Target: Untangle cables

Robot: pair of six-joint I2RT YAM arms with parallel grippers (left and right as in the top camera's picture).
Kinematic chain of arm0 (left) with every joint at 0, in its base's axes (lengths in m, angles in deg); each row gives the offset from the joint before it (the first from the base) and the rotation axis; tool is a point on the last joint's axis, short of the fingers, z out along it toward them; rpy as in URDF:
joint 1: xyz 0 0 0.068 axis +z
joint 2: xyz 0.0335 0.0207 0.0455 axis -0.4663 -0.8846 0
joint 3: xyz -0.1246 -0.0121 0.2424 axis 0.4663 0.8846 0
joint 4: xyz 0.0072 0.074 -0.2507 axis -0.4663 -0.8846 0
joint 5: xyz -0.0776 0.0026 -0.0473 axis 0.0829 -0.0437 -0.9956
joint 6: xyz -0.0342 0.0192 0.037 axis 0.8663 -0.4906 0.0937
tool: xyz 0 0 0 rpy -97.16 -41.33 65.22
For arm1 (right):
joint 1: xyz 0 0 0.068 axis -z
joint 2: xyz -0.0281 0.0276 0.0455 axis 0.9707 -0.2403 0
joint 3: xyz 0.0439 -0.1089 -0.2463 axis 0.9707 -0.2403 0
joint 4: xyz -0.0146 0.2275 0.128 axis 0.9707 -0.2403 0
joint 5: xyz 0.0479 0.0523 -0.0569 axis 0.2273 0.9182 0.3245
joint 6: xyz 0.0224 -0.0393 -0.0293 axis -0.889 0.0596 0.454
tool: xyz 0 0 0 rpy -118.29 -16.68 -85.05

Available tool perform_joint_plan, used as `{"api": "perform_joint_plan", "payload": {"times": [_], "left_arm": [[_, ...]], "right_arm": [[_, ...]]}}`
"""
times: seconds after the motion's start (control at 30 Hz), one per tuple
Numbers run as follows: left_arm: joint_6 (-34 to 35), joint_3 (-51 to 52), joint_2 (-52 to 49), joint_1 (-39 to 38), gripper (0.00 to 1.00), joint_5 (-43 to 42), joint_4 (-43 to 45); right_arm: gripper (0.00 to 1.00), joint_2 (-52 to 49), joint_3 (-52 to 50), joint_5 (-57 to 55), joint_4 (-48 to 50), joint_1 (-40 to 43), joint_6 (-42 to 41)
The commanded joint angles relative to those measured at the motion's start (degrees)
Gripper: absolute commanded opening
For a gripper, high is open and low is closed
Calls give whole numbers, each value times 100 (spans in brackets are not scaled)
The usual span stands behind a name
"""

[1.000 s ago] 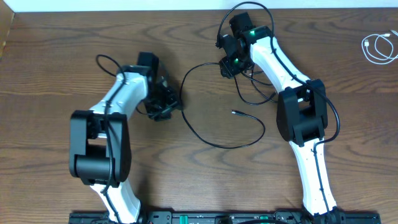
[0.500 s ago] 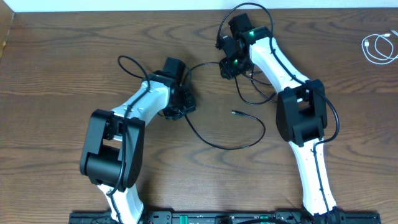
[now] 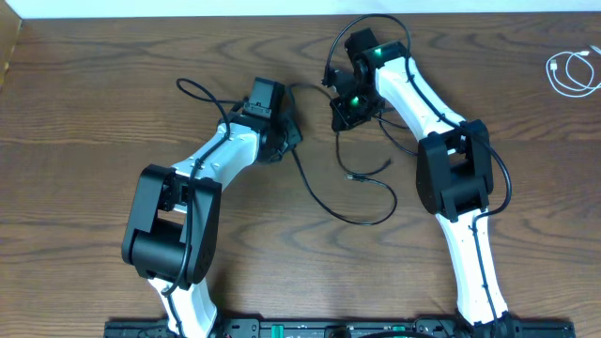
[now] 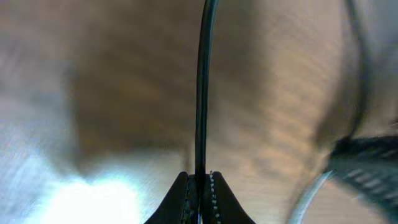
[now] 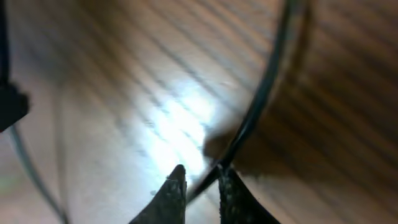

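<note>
Pinching thin black cable (image 4: 201, 93) near mid-table, left fingers (image 4: 180, 198) clamped on it and right fingers (image 5: 171, 194) still closing on it, slack loop between arms, coiled white cable (image 3: 573, 72) at wooden table (image 3: 75, 113) right edge, well apart.

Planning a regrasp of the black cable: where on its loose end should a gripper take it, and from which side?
Just behind the free plug of the black cable, from straight above: that end lies flat on the open table.
</note>
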Motion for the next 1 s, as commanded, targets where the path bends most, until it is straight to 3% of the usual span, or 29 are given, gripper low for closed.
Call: {"api": "perform_joint_plan", "payload": {"times": [0.0,0.4,0.5,0.73,0.83,0.97], "left_arm": [[111,9,-52,26,8,24,459],[1106,9,-52,271,8,-90,1379],[1255,9,-52,356,8,-280,1578],[1598,9,-52,520,8,-319,1644],[1598,9,-52,514,8,-321,1598],[1615,9,-52,507,8,-317,1427]], "right_arm": [[13,188,-20,894,-31,-46,2],[16,214,-20,2031,175,-50,44],[24,214,-20,2079,245,-50,46],[60,214,-20,2223,286,-90,625],[62,212,-20,1615,409,-205,713],[64,212,-20,-291,678,-330,-2]]}}
